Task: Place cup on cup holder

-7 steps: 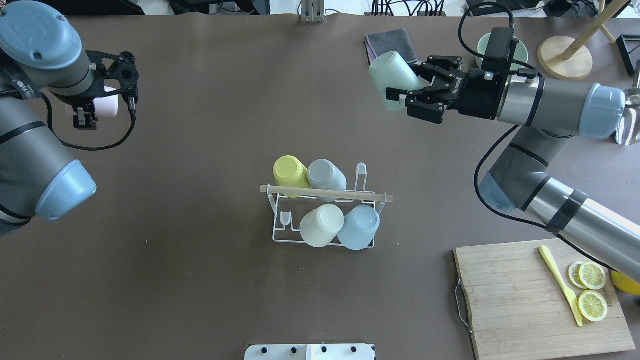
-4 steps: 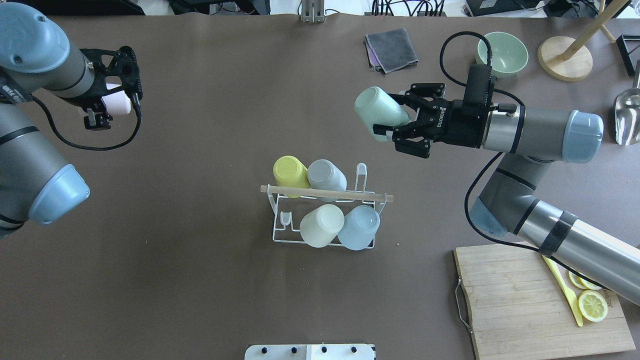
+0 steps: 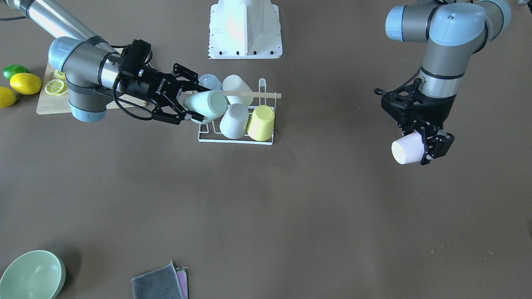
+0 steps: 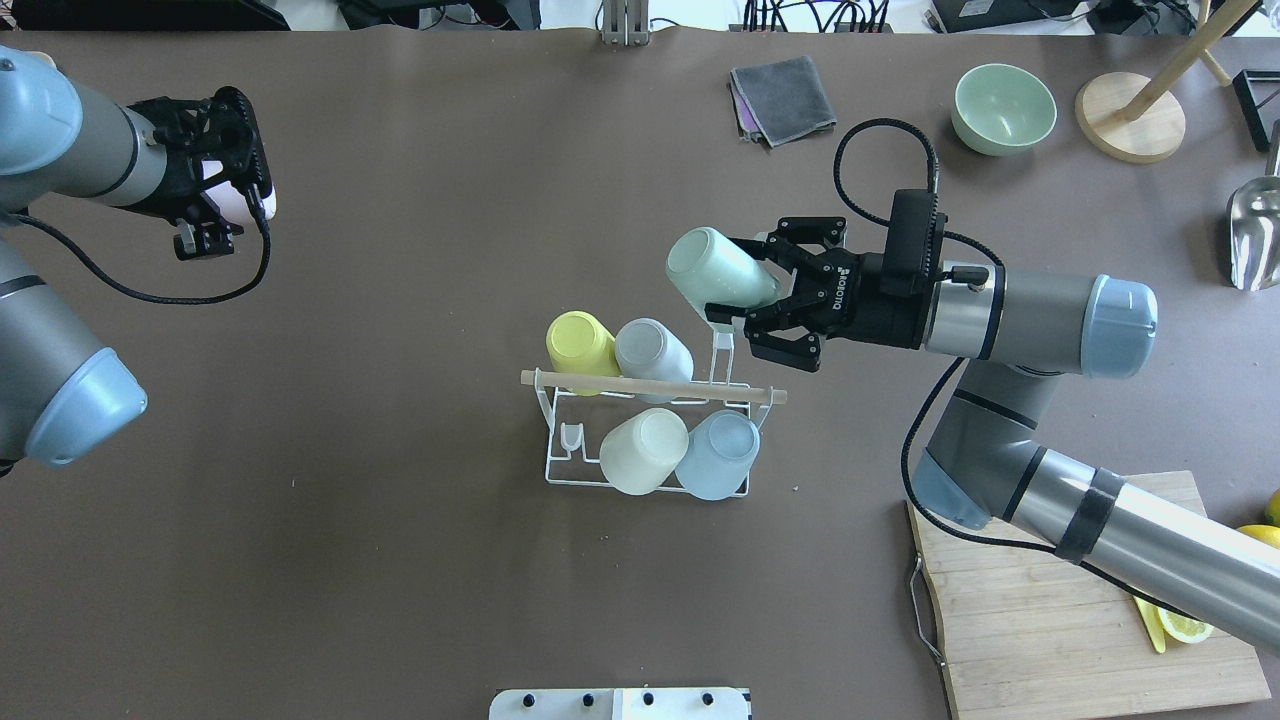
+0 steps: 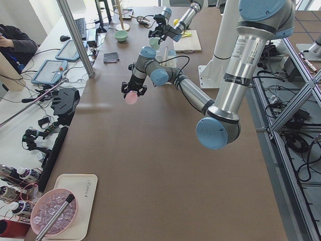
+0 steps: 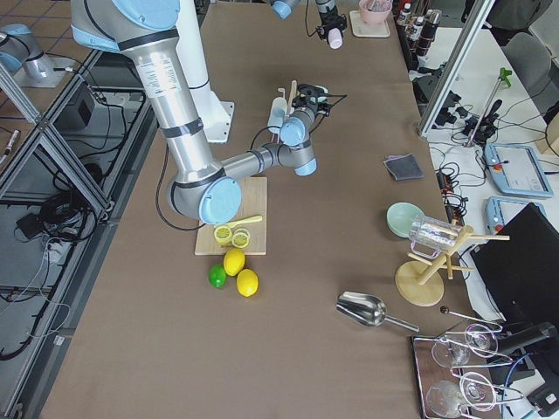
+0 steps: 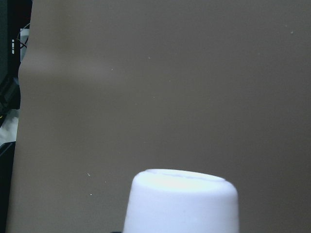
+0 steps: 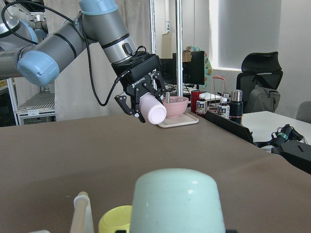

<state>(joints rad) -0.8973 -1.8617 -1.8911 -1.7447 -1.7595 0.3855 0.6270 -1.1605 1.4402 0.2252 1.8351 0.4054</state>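
The cup holder [image 4: 552,470] [image 3: 208,140] is a white wire rack with a wooden rod [image 4: 650,387] across its top. It carries a yellow [image 4: 580,345], a grey [image 4: 652,352], a cream [image 4: 642,450] and a blue cup [image 4: 720,455]. My right gripper [image 4: 745,305] [image 3: 192,106] is shut on a mint green cup [image 4: 715,275] [image 3: 206,106] [image 8: 177,201], held tilted just above the rack's free far-right prong [image 4: 722,345]. My left gripper [image 4: 225,195] [image 3: 419,145] is shut on a pink cup [image 3: 407,149] [image 7: 182,201] [image 8: 153,109], held above the table far left of the rack.
A grey cloth [image 4: 783,97], a green bowl [image 4: 1003,107] and a wooden stand [image 4: 1130,115] lie at the far right. A cutting board [image 4: 1080,620] with lemon slices [image 4: 1185,625] is at the near right, under my right arm. A metal scoop [image 4: 1255,235] lies at the right edge.
My right gripper has carried the mint green cup left and toward the rack, from near the cloth to over the free prong. My left gripper has shifted slightly right with the pink cup.
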